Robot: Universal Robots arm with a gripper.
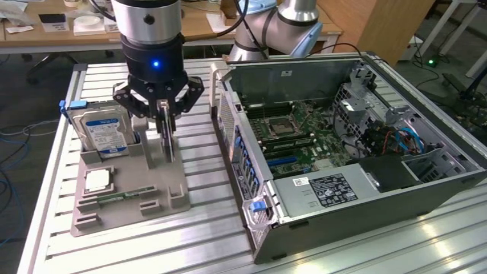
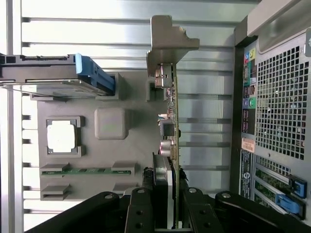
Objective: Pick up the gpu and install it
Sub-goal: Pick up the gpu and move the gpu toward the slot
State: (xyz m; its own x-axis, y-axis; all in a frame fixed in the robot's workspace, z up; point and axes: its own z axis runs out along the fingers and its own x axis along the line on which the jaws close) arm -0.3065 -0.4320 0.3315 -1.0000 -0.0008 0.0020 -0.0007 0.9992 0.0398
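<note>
The gpu (image 1: 166, 140) is a thin dark card held on edge above the grey fixture (image 1: 129, 197) at the exterior view's left. My gripper (image 1: 162, 121) hangs straight down over it, shut on its upper edge with one finger on each side. In the wrist view the gpu (image 2: 171, 111) runs edge-on away from my gripper (image 2: 166, 194), its silver bracket at the far end. Its lower edge is clear of the fixture (image 2: 131, 145).
An open computer case (image 1: 426, 194) lies on its side at the exterior view's right, motherboard (image 1: 293, 142) exposed; its rear panel (image 2: 277, 97) shows beside the card. The fixture holds a hard drive (image 1: 102, 134), a processor chip (image 1: 97, 181) and a memory stick (image 1: 118, 196). A slatted aluminium table (image 1: 205, 240) carries everything.
</note>
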